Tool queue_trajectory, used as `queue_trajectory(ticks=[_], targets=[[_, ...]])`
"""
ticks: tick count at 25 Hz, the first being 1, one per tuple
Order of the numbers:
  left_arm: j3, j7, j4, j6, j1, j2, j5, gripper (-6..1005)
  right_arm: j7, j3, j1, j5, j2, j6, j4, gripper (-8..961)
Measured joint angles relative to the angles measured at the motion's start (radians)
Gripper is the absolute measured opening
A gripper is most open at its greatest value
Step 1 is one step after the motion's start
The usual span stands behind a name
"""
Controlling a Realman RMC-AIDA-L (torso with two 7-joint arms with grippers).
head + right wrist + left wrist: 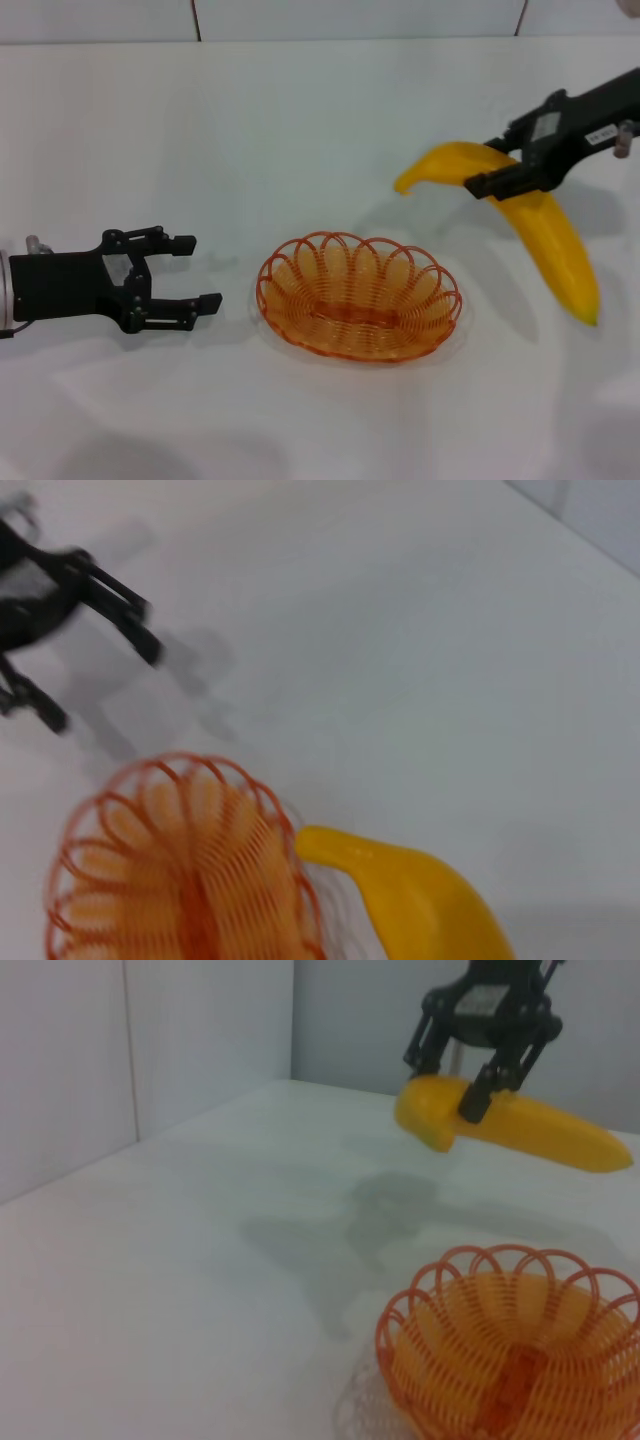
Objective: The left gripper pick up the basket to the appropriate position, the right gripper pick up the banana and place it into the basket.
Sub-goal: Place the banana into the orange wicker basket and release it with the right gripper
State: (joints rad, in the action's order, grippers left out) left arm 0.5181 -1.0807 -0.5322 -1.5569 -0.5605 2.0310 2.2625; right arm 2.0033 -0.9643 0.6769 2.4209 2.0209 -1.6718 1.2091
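The right end effector (497,166) grips the banana (545,232) in the air (above the tabletop (300,120)); the left end effector (190,272), released, sits beside the basket (360,296).

Basket mid-table, a gripper to each side

The basket (360,296) sits on the table (300,120); the left gripper (185,272), jaws apart, is to its left, the right gripper (497,166) holds the banana (545,232) raised behind and right of it
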Motion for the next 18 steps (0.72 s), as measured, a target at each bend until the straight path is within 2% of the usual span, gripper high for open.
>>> queue_trajectory(ticks=[5, 11, 18], targets=[[-0.006, 0.010, 0.011, 0.003, 0.011, 0.004, -0.023, 876, 0.003, -0.049, 0.016, -0.076, 0.001, 0.006, 0.004, 524], [-0.008, 0.064, 0.091, 0.027, 0.013, 0.008, -0.038, 876, 0.008, -0.111, 0.023, -0.090, 0.010, 0.034, -0.008, 527], [-0.009, 0.072, 0.105, 0.048, 0.015, 0.007, -0.042, 876, 0.020, -0.310, 0.045, -0.195, 0.011, 0.062, -0.038, 530]])
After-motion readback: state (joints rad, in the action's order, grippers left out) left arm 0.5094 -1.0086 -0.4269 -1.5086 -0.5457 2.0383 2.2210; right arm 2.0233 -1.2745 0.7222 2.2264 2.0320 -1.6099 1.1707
